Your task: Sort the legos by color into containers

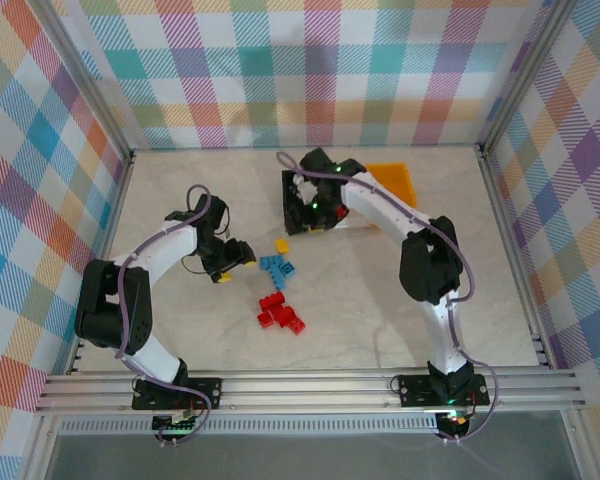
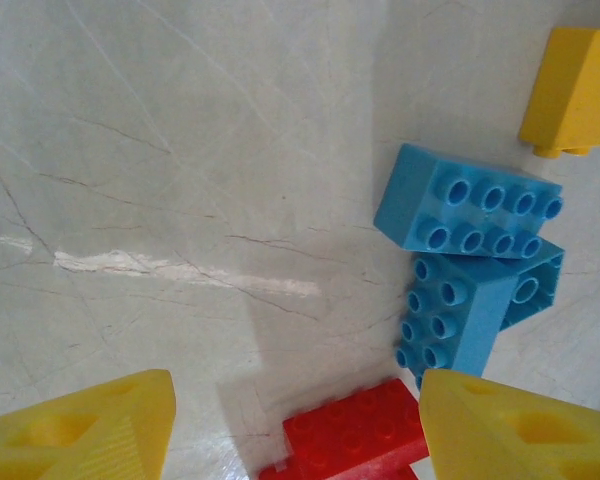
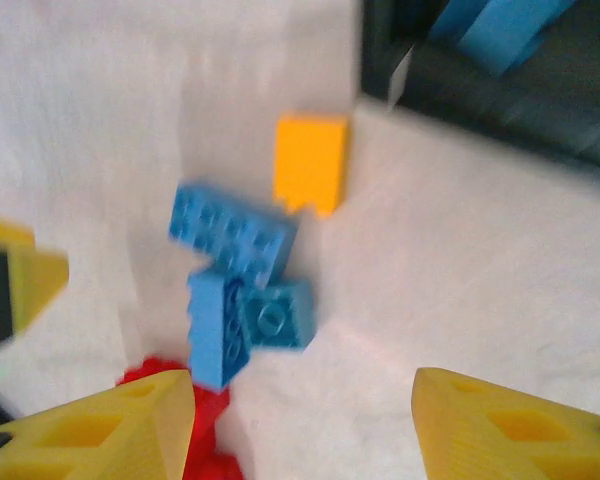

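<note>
Left gripper (image 1: 233,258) is hovering low at the left edge of the loose pile, jaws spread wide and gripping nothing. From its wrist view the left gripper (image 2: 295,432) is showing a red brick (image 2: 352,436) lying in the gap between its fingers, with clear table (image 2: 160,180) only to the left of it. The blue bricks (image 2: 467,210) are sitting up and to the right of that gap, off its centreline.

Right gripper (image 1: 310,205) is hanging over by the black bin (image 1: 298,200), with the orange bin (image 1: 395,180) just beyond, fingers parted and empty as well. Its own camera is looking back at the pile, and the black bin (image 3: 480,90) is already holding blue pieces.

So here is the deciding relation: the blue bricks (image 1: 277,267) are lying in mid-table, just right of the left gripper and nearer to it than to the right one. The yellow brick (image 1: 282,245) is lying between the pile and the black bin, and the red bricks (image 1: 280,315) are lying closest to the bases.

One blue brick is lying flat with its long axis across the left jaws' line. The one below it is standing on its side, long axis running away from the fingers, so I'm judging it the easier pinch. The left gripper is needing a shift to its right first.
</note>
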